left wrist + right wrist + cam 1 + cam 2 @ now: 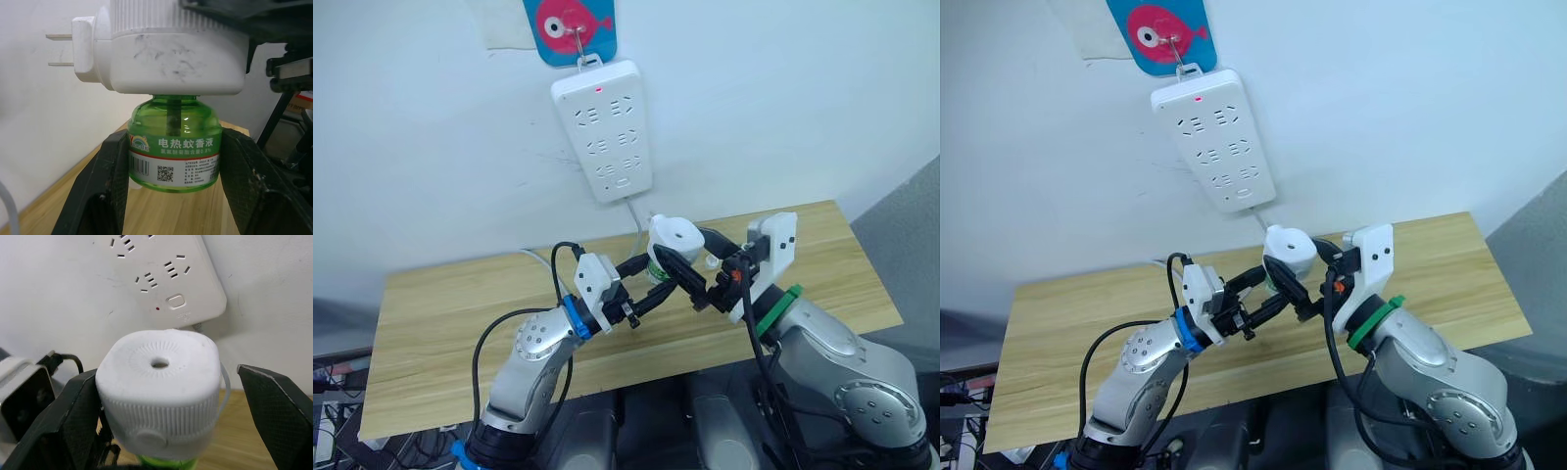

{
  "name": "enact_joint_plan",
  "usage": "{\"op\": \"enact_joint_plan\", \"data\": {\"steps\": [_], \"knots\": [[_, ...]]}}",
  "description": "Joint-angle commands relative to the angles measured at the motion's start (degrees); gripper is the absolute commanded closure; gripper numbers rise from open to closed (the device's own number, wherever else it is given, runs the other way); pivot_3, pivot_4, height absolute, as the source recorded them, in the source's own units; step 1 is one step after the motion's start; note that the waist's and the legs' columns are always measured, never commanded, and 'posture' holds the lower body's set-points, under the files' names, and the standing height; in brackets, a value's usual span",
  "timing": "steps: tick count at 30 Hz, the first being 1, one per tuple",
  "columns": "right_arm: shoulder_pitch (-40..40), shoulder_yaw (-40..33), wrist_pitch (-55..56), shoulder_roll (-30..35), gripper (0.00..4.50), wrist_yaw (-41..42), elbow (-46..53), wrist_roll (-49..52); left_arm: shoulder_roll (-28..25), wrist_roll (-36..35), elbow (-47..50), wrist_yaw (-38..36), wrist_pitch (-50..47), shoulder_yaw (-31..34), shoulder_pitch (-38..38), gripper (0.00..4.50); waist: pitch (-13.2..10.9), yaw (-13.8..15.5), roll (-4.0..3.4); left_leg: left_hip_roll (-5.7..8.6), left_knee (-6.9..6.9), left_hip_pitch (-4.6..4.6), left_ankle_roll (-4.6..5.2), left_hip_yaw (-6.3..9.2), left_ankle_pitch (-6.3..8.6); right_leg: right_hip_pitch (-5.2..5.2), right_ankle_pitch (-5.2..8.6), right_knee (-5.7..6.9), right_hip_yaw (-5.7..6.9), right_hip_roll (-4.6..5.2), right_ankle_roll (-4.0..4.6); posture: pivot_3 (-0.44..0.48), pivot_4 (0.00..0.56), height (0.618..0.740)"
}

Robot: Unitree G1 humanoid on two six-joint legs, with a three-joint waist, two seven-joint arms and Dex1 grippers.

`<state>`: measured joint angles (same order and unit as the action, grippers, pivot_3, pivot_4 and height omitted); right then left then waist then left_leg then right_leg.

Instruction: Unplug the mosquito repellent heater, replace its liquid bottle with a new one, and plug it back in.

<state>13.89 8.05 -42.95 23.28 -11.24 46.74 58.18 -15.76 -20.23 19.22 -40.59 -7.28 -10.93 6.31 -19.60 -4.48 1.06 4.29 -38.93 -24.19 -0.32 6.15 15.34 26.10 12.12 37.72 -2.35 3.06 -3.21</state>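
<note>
The mosquito repellent heater (672, 235) is a small white rounded unit with a round hole on top, held in the air above the wooden table (450, 313). Its two plug prongs (59, 50) are bare, in no socket. A green liquid bottle (173, 152) with a white label hangs under it. My left gripper (660, 275) is shut on that bottle, one finger pressed on each side. Around the heater body stands my right gripper (166, 401), open: one finger (73, 426) is against the body and the other (276, 411) is apart from it.
A long white power strip (602, 127) with a red light hangs on the wall from a hook on a blue and pink fish sign (570, 24). Its white cable (636, 215) drops onto the table. The table's far edge meets the wall.
</note>
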Motion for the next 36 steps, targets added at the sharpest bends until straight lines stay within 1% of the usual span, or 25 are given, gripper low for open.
{"op": "enact_joint_plan", "data": {"steps": [1,4,6,7,12,15,16,18,20,21,22,25,29,32,36], "knots": [[0.3,-0.1,0.1,-1.1,0.05,0.9,0.9,-0.8,0.5,-0.7,2.8,0.4,0.4,-0.4,-0.5,2.27,0.0,0.0,0.00,0.00,0.00,0.00,0.00,0.00,0.00,0.00,0.00,0.00,0.00,0.00,0.00,-0.138,0.332,0.740],[0.1,-0.2,-0.3,-1.4,0.63,1.5,0.7,-1.2,0.4,-0.6,2.8,0.6,0.2,-0.3,-0.6,2.27,0.0,-0.1,0.00,0.00,0.00,0.00,0.01,0.00,0.01,0.00,0.00,0.00,0.00,0.00,0.00,-0.137,0.334,0.740],[0.1,-0.4,-0.5,-1.7,1.31,1.9,0.6,-1.4,0.4,-0.6,2.8,0.6,0.2,-0.3,-0.6,2.27,0.0,-0.1,0.00,0.00,0.00,0.00,0.01,0.00,0.01,0.00,0.00,0.00,0.00,0.00,0.00,-0.136,0.331,0.740],[0.1,-0.4,-0.5,-1.8,1.43,2.1,0.6,-1.4,0.5,-0.5,2.7,0.7,0.1,-0.3,-0.5,2.27,0.0,-0.1,0.00,0.00,0.00,0.00,0.01,0.00,0.01,0.00,0.00,0.01,0.00,0.00,0.00,-0.137,0.333,0.740],[0.4,-0.7,-0.9,-2.4,1.43,2.4,0.4,-1.9,0.8,-0.4,2.5,1.1,-0.2,-0.5,-0.2,2.27,0.0,-0.1,0.00,0.00,0.00,0.00,0.01,0.00,0.01,0.00,0.00,0.01,0.00,0.00,0.00,-0.139,0.334,0.740],[0.9,-2.1,-0.9,-2.4,1.43,2.2,-0.2,-2.7,-0.4,-2.6,4.0,0.5,-2.5,0.6,-0.8,2.27,0.0,-0.2,0.00,0.00,0.00,0.00,0.01,0.00,0.01,0.00,0.00,0.01,0.00,0.00,0.00,-0.138,0.334,0.740],[1.2,-2.6,-0.9,-2.5,1.43,2.1,-0.6,-2.7,-1.0,-3.4,4.5,0.1,-3.2,1.0,-1.0,1.53,0.0,-0.2,0.00,0.00,0.00,0.00,0.01,0.00,0.01,0.00,0.00,0.02,0.00,0.00,0.00,-0.138,0.335,0.740],[2.3,-3.7,-1.0,-2.0,1.43,2.3,-1.3,-3.2,-3.4,-5.3,6.0,-1.2,-4.8,3.2,-1.8,0.96,0.0,-0.3,0.00,0.00,0.00,0.01,0.01,0.00,0.01,0.01,0.00,0.03,0.00,0.00,0.00,-0.139,0.337,0.740],[3.9,-5.1,-1.7,-1.2,1.43,2.7,-2.2,-3.2,-7.0,-9.5,8.1,-2.2,-8.1,7.3,-2.8,0.28,0.0,-0.4,0.00,0.00,0.01,0.03,0.01,-0.01,0.01,0.02,0.00,0.04,-0.02,0.00,0.00,-0.142,0.335,0.740],[4.6,-5.6,-2.0,-0.9,1.43,2.9,-2.4,-3.1,-8.4,-11.5,8.9,-2.6,-9.5,9.0,-3.0,0.03,0.0,-0.4,-0.01,-0.02,0.01,0.03,0.01,-0.01,0.01,0.03,0.00,0.05,-0.01,-0.01,0.01,-0.141,0.335,0.740],[5.3,-6.0,-2.2,-0.5,1.43,3.2,-2.6,-3.3,-9.8,-13.1,9.3,-3.0,-10.7,10.5,-3.1,0.03,0.0,-0.5,-0.01,-0.01,0.01,0.04,0.01,-0.01,0.01,0.03,0.00,0.05,-0.01,-0.01,0.00,-0.140,0.335,0.740],[7.3,-5.6,-2.6,0.9,1.43,4.9,-2.3,-5.0,-12.3,-14.8,8.1,-2.4,-11.9,14.9,-0.9,0.03,0.0,-0.4,-0.01,0.00,0.03,0.05,0.01,-0.02,0.01,0.02,0.01,0.04,-0.01,-0.01,0.01,-0.140,0.336,0.740],[9.0,-4.5,-2.4,1.0,1.43,6.3,-1.3,-7.0,-13.8,-13.5,3.5,-0.8,-10.6,19.3,5.4,0.03,0.0,-0.2,0.00,0.01,0.01,0.05,0.01,-0.01,0.00,0.00,0.01,0.02,0.01,0.00,0.01,-0.124,0.333,0.740],[9.0,-3.1,-2.2,1.1,1.43,8.0,-0.3,-8.7,-13.6,-12.2,0.0,0.3,-9.3,20.1,11.4,0.03,0.0,-0.2,0.00,0.01,0.01,0.04,0.00,-0.01,0.00,0.01,0.01,0.04,0.03,0.00,0.01,-0.117,0.331,0.740],[9.3,-2.7,-2.1,-0.1,1.43,8.7,-0.5,-9.9,-13.8,-10.4,-5.2,-1.6,-6.5,19.8,16.4,0.03,0.0,-0.3,0.01,0.01,0.01,0.04,-0.10,-0.07,-0.06,0.03,0.00,0.02,-0.02,0.00,0.01,-0.122,0.328,0.740]]}}
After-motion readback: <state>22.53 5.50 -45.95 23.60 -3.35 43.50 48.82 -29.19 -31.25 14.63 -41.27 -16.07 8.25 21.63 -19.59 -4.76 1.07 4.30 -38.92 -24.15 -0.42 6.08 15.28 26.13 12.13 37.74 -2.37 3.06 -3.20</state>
